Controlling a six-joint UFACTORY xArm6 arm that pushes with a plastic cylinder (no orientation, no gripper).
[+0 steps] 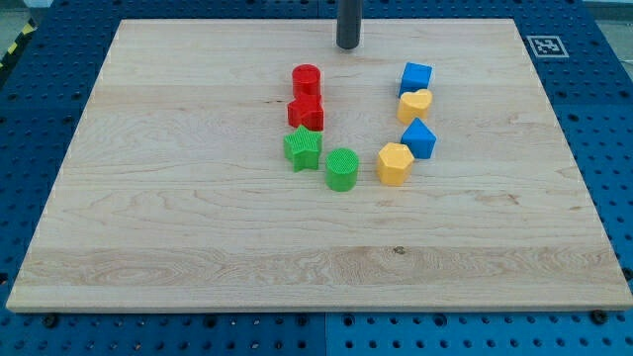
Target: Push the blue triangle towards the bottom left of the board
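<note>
The blue triangle (419,138) lies right of the board's centre, touching the yellow hexagon (395,163) at its lower left and just below the yellow heart (414,105). A blue cube (416,77) sits above the heart. My tip (347,45) is near the view's top centre, well above and to the left of the blue triangle, touching no block.
A red cylinder (307,79) and a red star (307,113) stand left of centre, with a green star (303,148) and a green cylinder (342,169) below them. The wooden board (148,227) has a fiducial marker (543,44) off its top right corner.
</note>
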